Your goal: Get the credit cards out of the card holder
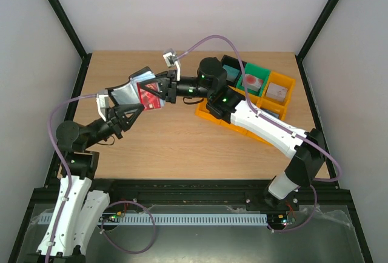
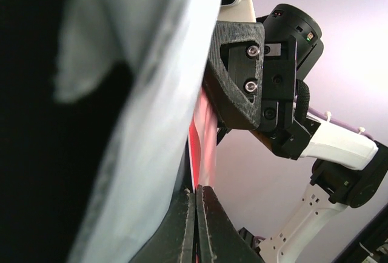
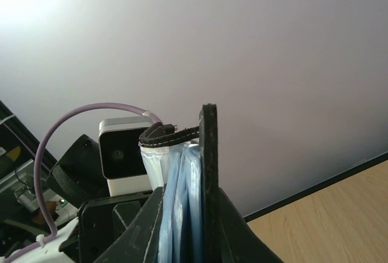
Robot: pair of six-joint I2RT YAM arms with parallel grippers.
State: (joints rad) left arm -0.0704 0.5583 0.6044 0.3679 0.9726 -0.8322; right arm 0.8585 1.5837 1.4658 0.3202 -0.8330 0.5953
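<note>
The left pincer (image 2: 195, 199), jaws fully closed, pinches one edge of the red card (image 2: 205, 136). The right pincer (image 3: 187, 193), jaws narrow, clamps the card holder (image 3: 208, 148) at its blue-grey sleeves, above the table (image 1: 182, 148). Opposed grips presumably let the card slide free. Count: one holder, one card; a second card is not discernible.

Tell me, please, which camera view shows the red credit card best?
The top external view: the red credit card faces the camera there, its flat face plain at the open card holder. The left wrist view catches only its thin red edge, close and blurred. The right wrist view shows none of it.
</note>
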